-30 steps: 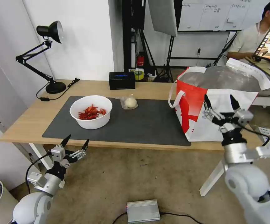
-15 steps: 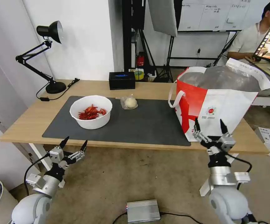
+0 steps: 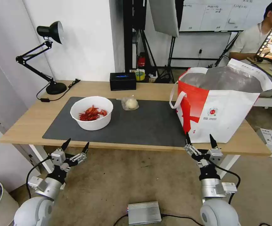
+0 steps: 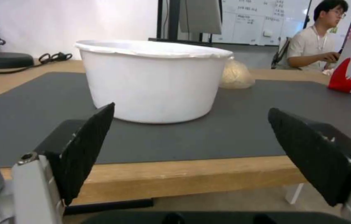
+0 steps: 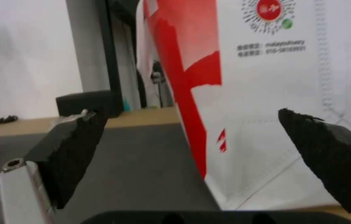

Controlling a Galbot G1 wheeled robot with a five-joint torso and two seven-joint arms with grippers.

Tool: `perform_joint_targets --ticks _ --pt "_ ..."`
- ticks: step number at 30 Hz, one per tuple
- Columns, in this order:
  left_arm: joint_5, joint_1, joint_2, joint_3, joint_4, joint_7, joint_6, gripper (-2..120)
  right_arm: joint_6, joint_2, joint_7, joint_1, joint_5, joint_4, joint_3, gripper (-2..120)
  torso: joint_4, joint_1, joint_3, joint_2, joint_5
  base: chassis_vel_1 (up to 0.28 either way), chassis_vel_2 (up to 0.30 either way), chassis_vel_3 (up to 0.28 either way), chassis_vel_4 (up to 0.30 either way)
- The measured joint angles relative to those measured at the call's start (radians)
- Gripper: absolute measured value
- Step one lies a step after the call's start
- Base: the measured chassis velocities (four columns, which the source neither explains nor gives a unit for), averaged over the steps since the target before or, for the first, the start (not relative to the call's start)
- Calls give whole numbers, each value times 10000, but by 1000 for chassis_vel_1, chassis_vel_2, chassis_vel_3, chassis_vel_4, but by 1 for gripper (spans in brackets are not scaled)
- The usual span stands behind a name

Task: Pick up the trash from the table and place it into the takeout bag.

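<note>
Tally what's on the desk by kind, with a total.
Trash: 2 (bowl, bagged bun)
Takeout bag: 1
Mat: 1
Tissue box: 1
Lamp: 1
Total: 6

The counter [image 3: 32,121] is light wood with a smooth, faintly grained top, and the mat [image 3: 148,125] on it is dark grey and matt, possibly felt or rubber. The white bowl [image 4: 152,82] looks like smooth matt plastic or foam with a slightly ragged rim. The bun's bag [image 3: 130,103] is thin clear film, crinkled and shiny. The takeout bag [image 3: 223,113] has a glossy printed woven-looking skin with stitched seams, a wrinkled silver foil lining [image 3: 226,78] and flat white strap handles. The left end effector [image 4: 192,149] and right end effector [image 5: 192,152] carry rough black textured pads [image 4: 86,149] on bare metal links.
</note>
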Motion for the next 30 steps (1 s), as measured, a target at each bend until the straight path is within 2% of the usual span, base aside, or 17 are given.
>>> perform_joint_targets --ticks 17,30 --pt "61 -29 -34 -22 58 5 -8 100 -38 171 -122 -29 -277 -162 -532 100 0 1 0 0 0 0 0 0 0" --pt "82 -29 -47 -21 150 8 -27 100 -88 -39 -84 341 -97 -262 -1234 100 0 1 1 0 0 0 0 0 0"
